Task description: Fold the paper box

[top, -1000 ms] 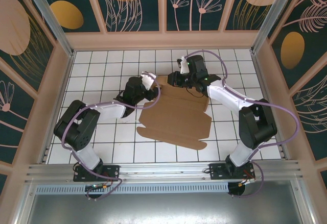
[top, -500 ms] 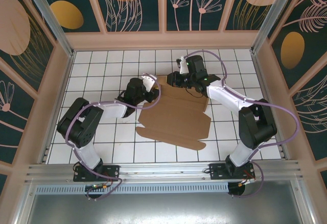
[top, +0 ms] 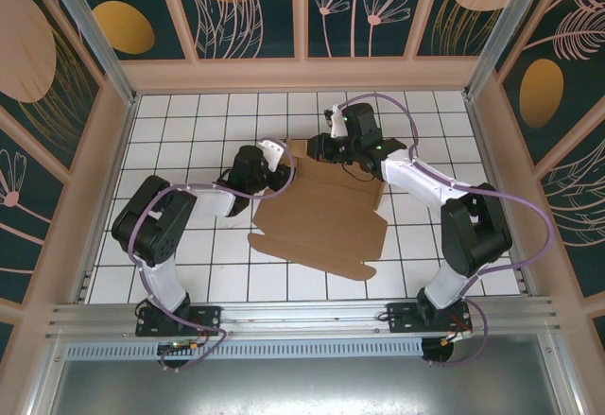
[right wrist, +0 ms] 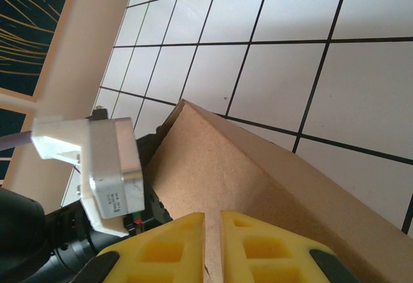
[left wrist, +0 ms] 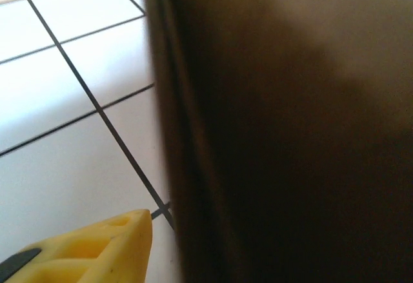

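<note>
The paper box [top: 326, 221], a mostly flat sheet mid-table, is nudged slightly leftward. Its far flap is not held by the right gripper [right wrist: 208, 247]. The left gripper [top: 279, 162] is being narrowed beside the left flap, and whether it grasps anything cannot be told. The fold is judged barely begun.

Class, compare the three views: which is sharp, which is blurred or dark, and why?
Top external view: evenly lit and sharp, the paper box crisp on the white tiles, though the frame posts lean from lens distortion. Left wrist view: the box is so near the lens that it reads as a dark, unfocused mass. Right wrist view: bright, with the box's grain in focus.
</note>
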